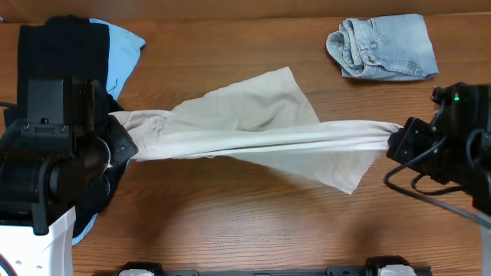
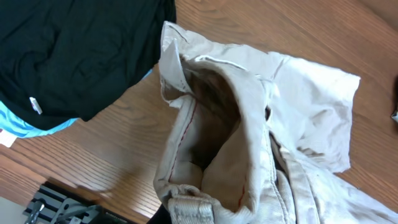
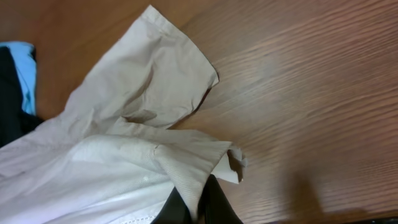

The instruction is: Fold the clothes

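Overhead view is evenly lit by soft light from above. I note a pale sheen on the table and only a faint shadow under the shorts. Right wrist view is soft, and its bottom edge is blurred. In the left wrist view, the black garment loses most detail.

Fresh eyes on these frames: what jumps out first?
The beige shorts stretched across the middle, pinched between the left gripper at the waistband and the right gripper at a leg hem. Next, a folded pale denim garment at the far right, and a black garment over a sky-blue garment at far left.
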Motion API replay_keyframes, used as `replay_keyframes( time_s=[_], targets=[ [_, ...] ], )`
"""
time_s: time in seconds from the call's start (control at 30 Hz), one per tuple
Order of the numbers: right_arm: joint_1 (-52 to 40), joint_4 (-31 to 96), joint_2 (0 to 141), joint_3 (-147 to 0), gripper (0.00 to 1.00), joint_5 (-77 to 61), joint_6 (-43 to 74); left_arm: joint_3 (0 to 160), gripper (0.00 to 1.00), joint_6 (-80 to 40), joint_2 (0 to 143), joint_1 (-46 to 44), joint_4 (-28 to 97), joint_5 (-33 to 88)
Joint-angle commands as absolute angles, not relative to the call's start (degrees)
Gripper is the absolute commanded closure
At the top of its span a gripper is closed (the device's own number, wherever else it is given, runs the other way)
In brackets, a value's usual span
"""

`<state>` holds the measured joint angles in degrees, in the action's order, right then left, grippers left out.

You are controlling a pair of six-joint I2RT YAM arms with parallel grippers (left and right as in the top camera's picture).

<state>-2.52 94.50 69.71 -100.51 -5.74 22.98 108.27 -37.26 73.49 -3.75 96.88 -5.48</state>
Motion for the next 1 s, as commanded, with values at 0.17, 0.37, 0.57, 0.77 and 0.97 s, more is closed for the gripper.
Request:
replay_keyframes(
  time_s=[0.17,0.37,0.57,0.77,0.97],
  targets=[
    [-0.6,93.7,79.8,-102.0,0.96,-1.8,16.0,97.1,0.96,-38.9,74.5,-2.7,96.7,-16.7],
    [-1.6,89.1,89.4,-101.3,0.96,-2.3,14.5,85.0,0.96,-42.2,76.4,-2.6,90.7,-18.9],
    [-1.5,82.3,98.2,-100.5,0.96,-2.7,13.0,76.0,0.96,-46.9,79.1,-2.5,81.2,-22.2],
    [-2.0,72.1,104.4,-100.5,0.96,-2.7,11.7,72.1,0.96,-47.2,82.7,-2.5,70.1,-24.1],
    [-4.4,63.2,106.6,-100.5,0.96,-2.7,11.6,72.1,0.96,-47.2,88.1,-2.5,63.2,-24.9]
  ],
)
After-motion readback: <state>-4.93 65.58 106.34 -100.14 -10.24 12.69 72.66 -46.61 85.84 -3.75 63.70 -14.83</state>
